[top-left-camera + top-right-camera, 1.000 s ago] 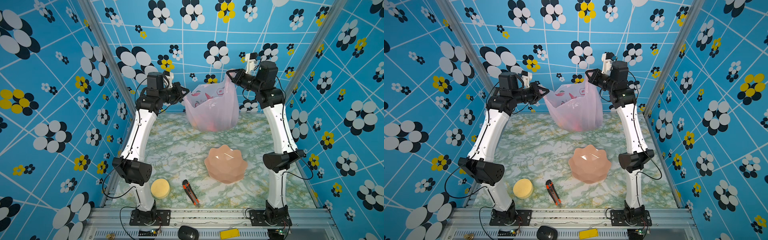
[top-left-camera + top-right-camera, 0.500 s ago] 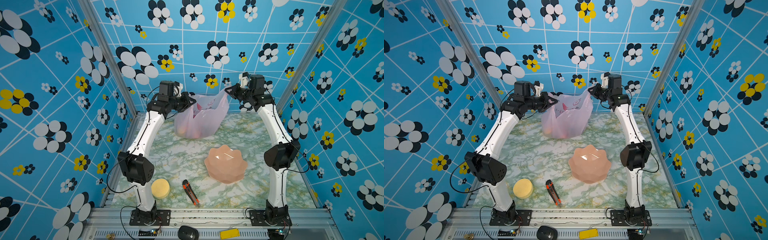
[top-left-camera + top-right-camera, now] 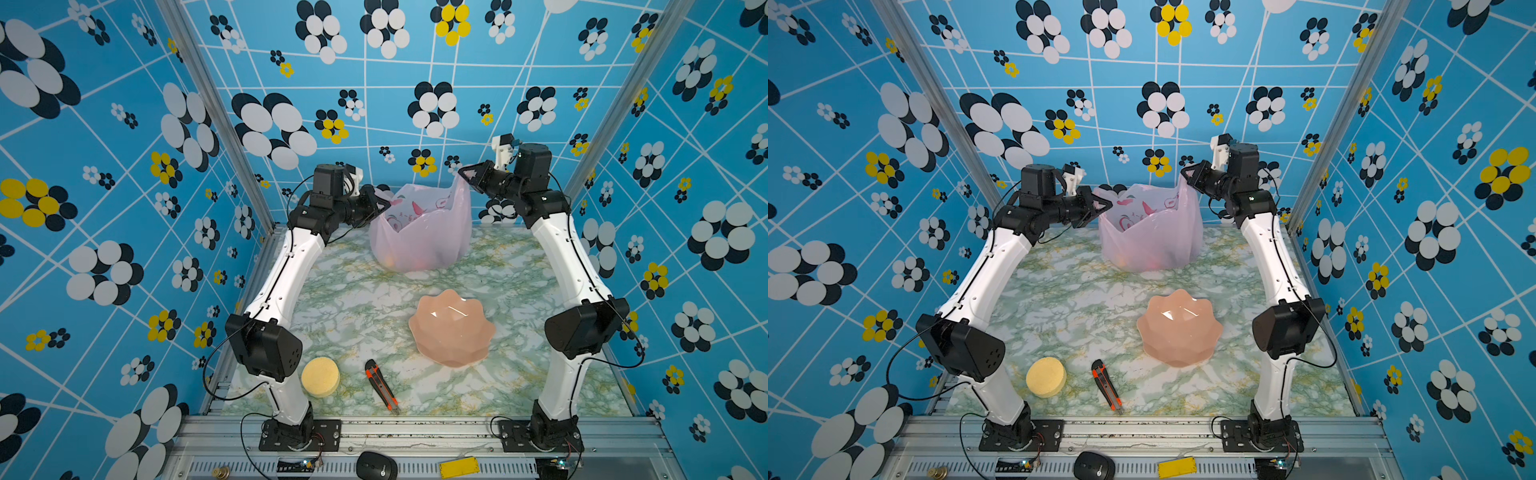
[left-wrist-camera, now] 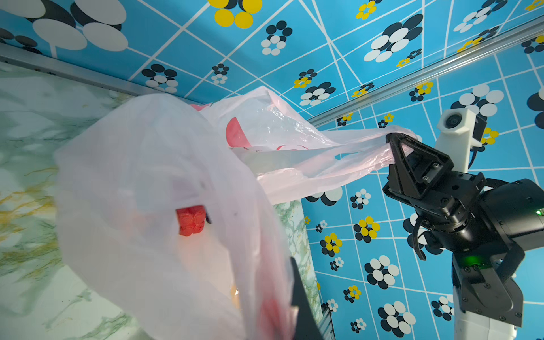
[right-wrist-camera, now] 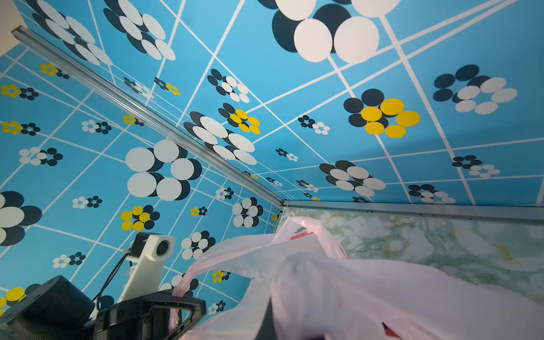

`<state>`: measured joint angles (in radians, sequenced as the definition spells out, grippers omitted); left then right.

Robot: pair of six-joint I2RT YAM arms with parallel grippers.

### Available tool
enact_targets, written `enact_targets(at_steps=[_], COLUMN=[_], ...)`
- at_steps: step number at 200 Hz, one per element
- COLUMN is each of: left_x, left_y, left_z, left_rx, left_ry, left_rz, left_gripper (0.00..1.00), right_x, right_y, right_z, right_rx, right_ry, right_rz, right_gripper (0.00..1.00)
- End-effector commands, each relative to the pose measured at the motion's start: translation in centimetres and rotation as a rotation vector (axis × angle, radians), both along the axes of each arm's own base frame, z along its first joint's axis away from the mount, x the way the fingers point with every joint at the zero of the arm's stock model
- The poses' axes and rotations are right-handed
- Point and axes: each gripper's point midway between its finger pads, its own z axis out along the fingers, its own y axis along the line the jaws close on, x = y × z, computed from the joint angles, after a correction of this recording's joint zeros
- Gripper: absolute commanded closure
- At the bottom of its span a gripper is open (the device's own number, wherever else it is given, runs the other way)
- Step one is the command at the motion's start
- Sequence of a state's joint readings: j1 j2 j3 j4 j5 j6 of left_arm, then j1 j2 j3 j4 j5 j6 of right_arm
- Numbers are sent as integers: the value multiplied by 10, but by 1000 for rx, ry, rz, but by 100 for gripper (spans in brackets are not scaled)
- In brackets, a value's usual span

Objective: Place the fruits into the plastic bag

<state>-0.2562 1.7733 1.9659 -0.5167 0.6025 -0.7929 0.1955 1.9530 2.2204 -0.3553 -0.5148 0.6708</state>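
Observation:
The pale pink plastic bag [image 3: 419,232] [image 3: 1150,237] hangs stretched between my two grippers at the back of the table, its mouth held wide. Whether its bottom touches the marble I cannot tell. My left gripper [image 3: 384,203] [image 3: 1108,203] is shut on the bag's left handle. My right gripper [image 3: 463,174] [image 3: 1183,173] is shut on the right handle and stands higher; in the left wrist view it [image 4: 393,139] pinches the stretched handle. Fruits lie inside: a bumpy red one [image 4: 190,220] shows through the film, and orange-red shapes [image 3: 392,259] sit at the bottom.
An empty salmon-pink scalloped bowl [image 3: 452,328] stands in front of the bag, right of centre. A round yellow sponge [image 3: 320,376] and an orange-black utility knife [image 3: 381,386] lie near the front edge. Blue patterned walls close in the back and sides.
Both grippers, still shut on the handles, swung the bag left, then back to the right. Both grippers now stand lower than a second ago.

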Motion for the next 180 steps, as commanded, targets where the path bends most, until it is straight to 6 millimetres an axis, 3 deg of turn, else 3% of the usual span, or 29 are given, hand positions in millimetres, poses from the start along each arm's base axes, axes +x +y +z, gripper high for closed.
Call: enact_targets(at_steps=[1,12,53,89,131,134,147,180], left_x=[-6,-5,-3,-2,-5,-6,-7,-14], left_y=[-1,-1,-1,0,4,4,6,16], left_z=[4,-1,-6,0,6,6,8,17], left_rx=[4,9,11,19,31,32,38,65], left_ry=[-25,-15,-7,-20,-38,-39,-46,-67], left_rz=[-10,-13,-9,-3,5,5,9,17], left_gripper=[100,100,89,58,9,0,1,1], right_x=[-6,-6,-4,-6,-15,-16,-20,-39], right_y=[-3,-3,-2,-5,-12,-14,-21,-48], right_z=[15,13,1,5,8,8,5,-4], right_rx=[21,19,9,2,-42,-47,-73,-150], right_ry=[-53,-47,-21,-32,-36,-33,-12,85], right_rz=[3,4,10,1,-25,-33,-72,-201], right_gripper=[100,100,70,51,18,15,1,1])
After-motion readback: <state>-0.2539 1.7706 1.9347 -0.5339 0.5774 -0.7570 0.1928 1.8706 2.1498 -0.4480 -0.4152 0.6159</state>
